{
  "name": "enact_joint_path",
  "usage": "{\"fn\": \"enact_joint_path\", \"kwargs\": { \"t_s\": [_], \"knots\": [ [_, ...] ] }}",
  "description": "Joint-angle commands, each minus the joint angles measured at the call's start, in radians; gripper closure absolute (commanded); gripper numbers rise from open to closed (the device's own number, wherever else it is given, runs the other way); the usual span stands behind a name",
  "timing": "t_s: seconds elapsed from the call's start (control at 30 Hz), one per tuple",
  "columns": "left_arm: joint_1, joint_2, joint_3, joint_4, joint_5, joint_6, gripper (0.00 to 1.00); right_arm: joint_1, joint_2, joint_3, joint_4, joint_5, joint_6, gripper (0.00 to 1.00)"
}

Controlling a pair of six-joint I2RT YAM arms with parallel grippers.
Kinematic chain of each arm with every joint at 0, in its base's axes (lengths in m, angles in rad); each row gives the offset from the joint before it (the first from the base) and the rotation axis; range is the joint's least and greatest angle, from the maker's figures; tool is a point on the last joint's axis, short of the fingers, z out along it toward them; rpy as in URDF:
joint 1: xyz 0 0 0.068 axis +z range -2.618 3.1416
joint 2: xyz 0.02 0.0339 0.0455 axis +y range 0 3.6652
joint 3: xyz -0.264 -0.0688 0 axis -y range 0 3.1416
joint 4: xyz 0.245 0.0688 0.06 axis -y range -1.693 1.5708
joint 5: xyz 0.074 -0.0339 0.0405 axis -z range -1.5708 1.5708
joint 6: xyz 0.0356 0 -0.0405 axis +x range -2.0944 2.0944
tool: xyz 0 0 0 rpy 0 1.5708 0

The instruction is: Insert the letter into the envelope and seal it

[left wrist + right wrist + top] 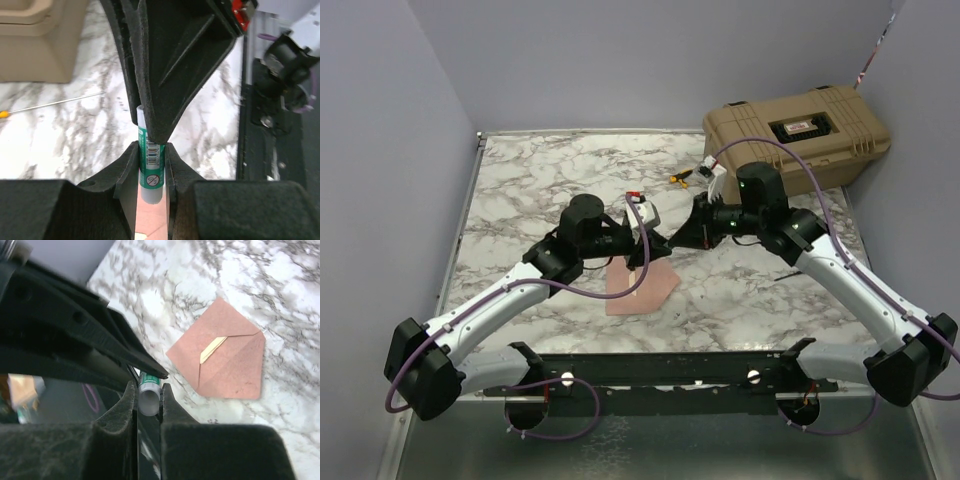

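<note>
A green-labelled glue stick (151,160) hangs above the table between both arms. My left gripper (151,167) is shut on its body. My right gripper (148,399) is closed from the other side on its grey end (148,401), and its fingers (170,75) meet the stick tip to tip with the left ones. Below them lies the salmon-tan envelope (220,355), also seen from above (640,290), its pointed flap open with a pale strip (212,349) showing at the seam. The letter does not show as a separate sheet.
A tan hard case (800,130) stands at the back right corner. A small yellow-handled tool (678,178) lies to the left of it. Grey walls close in the marble table (520,190) on three sides; a black rail (670,365) runs along the near edge.
</note>
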Motion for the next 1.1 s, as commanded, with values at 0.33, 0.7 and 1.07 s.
{"fn": "enact_joint_path", "kwargs": {
  "t_s": [0.33, 0.7, 1.07],
  "knots": [
    [-0.005, 0.020, -0.034, 0.184, -0.348, -0.065, 1.00, 0.018, -0.119, -0.088, 0.306, 0.423, 0.672, 0.70],
    [-0.004, -0.010, -0.018, 0.097, 0.036, -0.023, 1.00, 0.015, -0.121, 0.024, 0.050, 0.103, 0.040, 0.22],
    [-0.005, 0.012, 0.015, 0.012, 0.223, 0.028, 1.00, 0.015, -0.092, 0.002, -0.135, -0.226, -0.262, 0.46]
  ]
}}
